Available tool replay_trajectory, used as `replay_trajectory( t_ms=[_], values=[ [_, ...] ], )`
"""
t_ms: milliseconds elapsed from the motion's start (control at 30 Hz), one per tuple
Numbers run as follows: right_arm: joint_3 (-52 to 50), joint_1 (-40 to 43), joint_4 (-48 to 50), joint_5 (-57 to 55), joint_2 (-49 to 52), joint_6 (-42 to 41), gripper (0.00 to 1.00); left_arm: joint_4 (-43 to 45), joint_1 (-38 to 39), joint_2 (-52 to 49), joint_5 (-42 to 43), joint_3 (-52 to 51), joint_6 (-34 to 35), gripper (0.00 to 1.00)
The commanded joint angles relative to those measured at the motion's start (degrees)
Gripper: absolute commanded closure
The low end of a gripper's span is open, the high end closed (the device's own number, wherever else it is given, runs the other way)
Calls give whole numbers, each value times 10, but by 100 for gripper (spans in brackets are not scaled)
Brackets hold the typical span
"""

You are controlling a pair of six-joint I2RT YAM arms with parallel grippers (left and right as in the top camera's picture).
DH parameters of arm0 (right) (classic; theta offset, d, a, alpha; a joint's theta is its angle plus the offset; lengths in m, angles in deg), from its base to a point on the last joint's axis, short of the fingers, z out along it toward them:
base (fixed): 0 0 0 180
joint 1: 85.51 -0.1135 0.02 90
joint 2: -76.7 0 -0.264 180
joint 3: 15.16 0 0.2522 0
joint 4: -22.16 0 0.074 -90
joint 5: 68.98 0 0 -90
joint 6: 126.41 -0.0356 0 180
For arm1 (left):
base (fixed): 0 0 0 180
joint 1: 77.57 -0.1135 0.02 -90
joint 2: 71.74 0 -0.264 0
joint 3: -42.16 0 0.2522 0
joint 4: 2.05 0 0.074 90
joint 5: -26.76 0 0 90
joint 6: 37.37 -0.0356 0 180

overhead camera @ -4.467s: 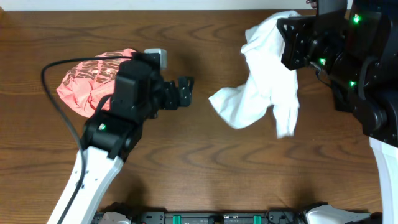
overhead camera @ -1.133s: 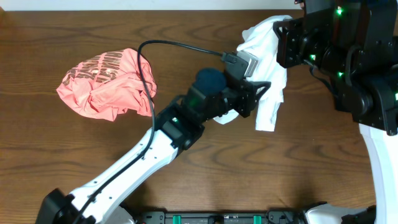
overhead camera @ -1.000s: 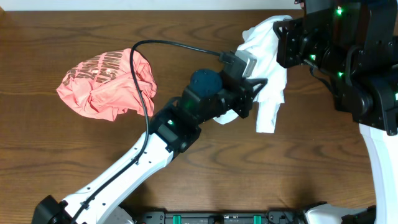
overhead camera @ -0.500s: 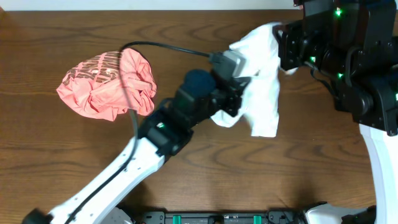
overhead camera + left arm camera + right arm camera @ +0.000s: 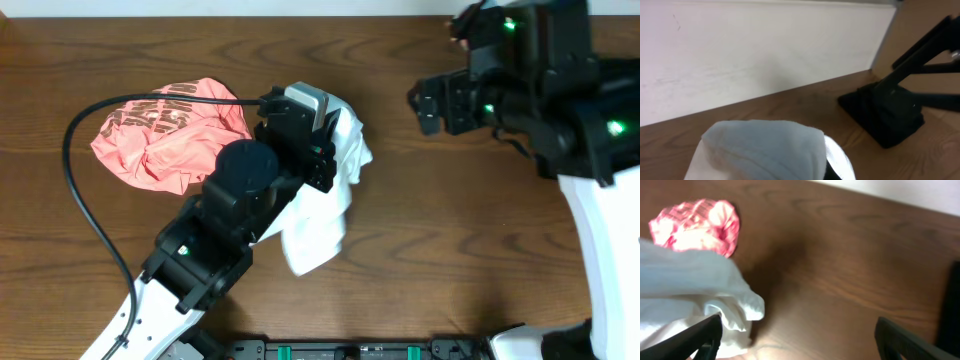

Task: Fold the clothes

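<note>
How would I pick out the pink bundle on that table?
Look at the brown wooden table from above, toward its left end. There lies the coral-pink shirt, crumpled into a loose heap. Unlike the plain white T-shirt nearby, it is pink with pale printed lettering.

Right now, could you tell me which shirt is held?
The white shirt, in the left gripper; the pink shirt lies free beside it.
</note>
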Motion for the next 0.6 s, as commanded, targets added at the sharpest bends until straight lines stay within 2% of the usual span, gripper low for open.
replay_trajectory(
  t_ms=[0,300,567],
  values=[
    [-27,1,9,80,15,21,4,4,-2,-10,-14,2,-13,94],
    [-155,1,171,184,0,7,10,6,-2,-23,-92,2,14,94],
    [-248,4,325,221,-3,-66,16,8,-17,-34,-167,2,72,94]
  ],
)
